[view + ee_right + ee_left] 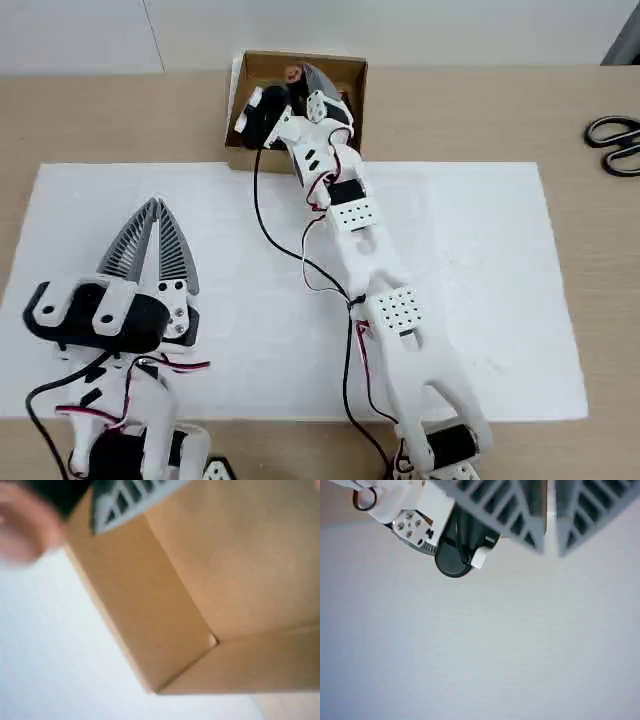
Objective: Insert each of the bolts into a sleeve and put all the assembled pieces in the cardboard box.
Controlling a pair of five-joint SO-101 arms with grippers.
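Your right tool (pixel 303 78) is down inside the box (pixel 345 66), so I'd call this the drop-off step, though I can't tell whether it grips anything. Your left tool (pixel 156 208) sits pinched shut and empty, well apart. Next: release low, then lift clear of the walls.

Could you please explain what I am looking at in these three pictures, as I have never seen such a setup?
These are two small robot arms at a wooden table partly covered by a white sheet. The high view looks down from a fixed camera; the other two come from cameras on each arm's wrist. The left end effector, the grasping part, is shut on nothing over the sheet. The right end effector sits inside the cardboard box; whether it holds anything I cannot tell. Scissors lie on the bare table beyond the sheet.
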